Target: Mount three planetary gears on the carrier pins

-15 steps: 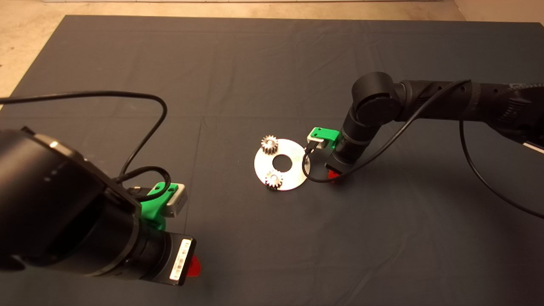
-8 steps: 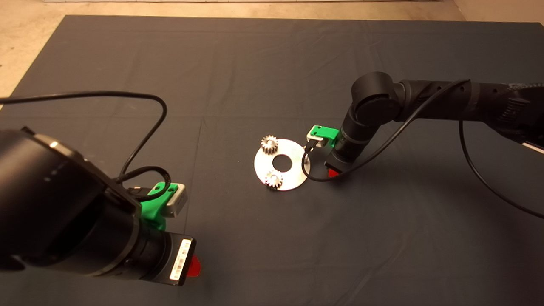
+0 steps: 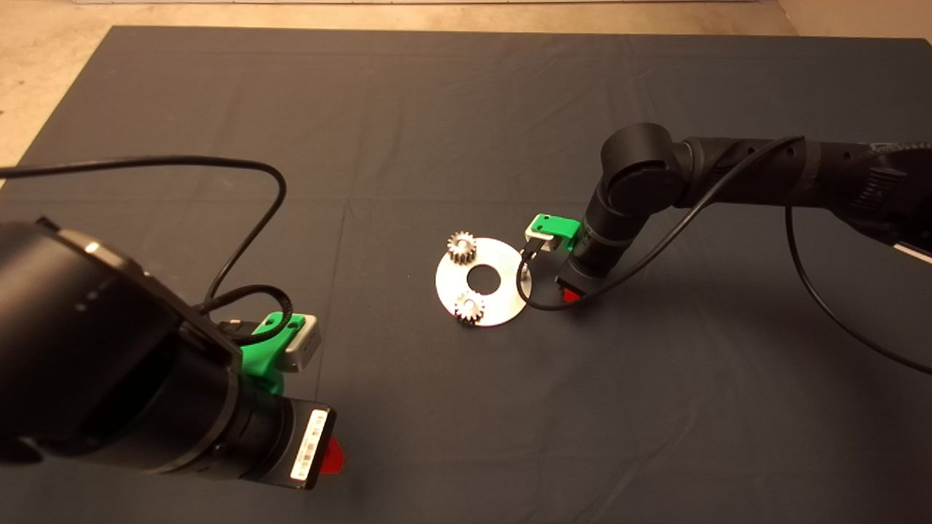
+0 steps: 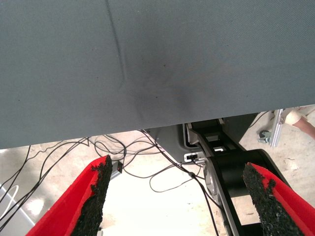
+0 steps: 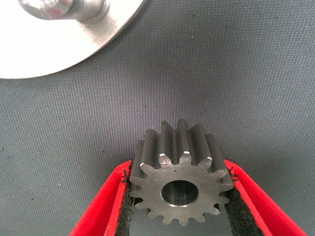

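The left gripper (image 3: 331, 455) is seen low at the left of the woven dark mat (image 3: 408, 116), its red fingers (image 4: 91, 191) spread wide with nothing between the rough black pads. At the mat's centre a flat round silver disc (image 3: 502, 280) with a central hole is laid; two toothed planetary gears (image 3: 461, 247) (image 3: 470, 308) are seated on it, bores upward. In the right wrist view a smooth carrier pin (image 5: 59, 7) is shown standing bare at the disc's rim. Just right of the disc, the right gripper (image 5: 179, 196) is closed on the third gear (image 5: 179, 184), a grey metal cog gripped by its teeth, its bore facing the wrist camera.
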Controlling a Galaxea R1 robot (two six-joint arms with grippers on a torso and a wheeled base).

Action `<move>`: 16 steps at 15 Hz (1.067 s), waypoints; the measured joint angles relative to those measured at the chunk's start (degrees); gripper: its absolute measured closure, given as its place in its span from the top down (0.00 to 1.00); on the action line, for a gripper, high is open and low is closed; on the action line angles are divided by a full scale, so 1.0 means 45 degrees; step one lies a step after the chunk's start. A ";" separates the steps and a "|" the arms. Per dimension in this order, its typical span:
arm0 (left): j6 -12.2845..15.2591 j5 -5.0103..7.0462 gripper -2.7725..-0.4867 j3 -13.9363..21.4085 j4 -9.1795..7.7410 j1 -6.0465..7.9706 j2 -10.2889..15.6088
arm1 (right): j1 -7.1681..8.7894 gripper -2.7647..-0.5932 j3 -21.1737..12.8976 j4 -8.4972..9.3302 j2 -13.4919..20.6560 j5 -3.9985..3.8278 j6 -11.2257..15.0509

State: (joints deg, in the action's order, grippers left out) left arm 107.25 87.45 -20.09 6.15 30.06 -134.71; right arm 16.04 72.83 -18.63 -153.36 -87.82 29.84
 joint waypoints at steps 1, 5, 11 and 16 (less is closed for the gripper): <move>0.0000 -0.0004 0.61 0.0000 0.0004 0.0000 0.0000 | 0.0000 0.26 0.0000 0.0000 0.0000 -0.0001 0.0000; 0.0000 -0.0004 0.61 0.0000 0.0004 0.0000 0.0000 | 0.0000 0.25 0.0000 0.0000 0.0000 -0.0005 0.0000; 0.0000 -0.0004 0.61 0.0000 -0.0001 0.0000 0.0000 | 0.0022 0.25 0.0000 0.0000 -0.0252 -0.0016 0.0028; 0.0000 0.0001 0.61 0.0005 -0.0039 0.0000 -0.0005 | 0.1312 0.24 0.0000 0.0468 -0.0834 0.0068 0.0051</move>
State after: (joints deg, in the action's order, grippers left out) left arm 107.25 87.46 -20.07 5.97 30.06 -134.73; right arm 21.95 72.83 -16.52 -157.11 -87.52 30.07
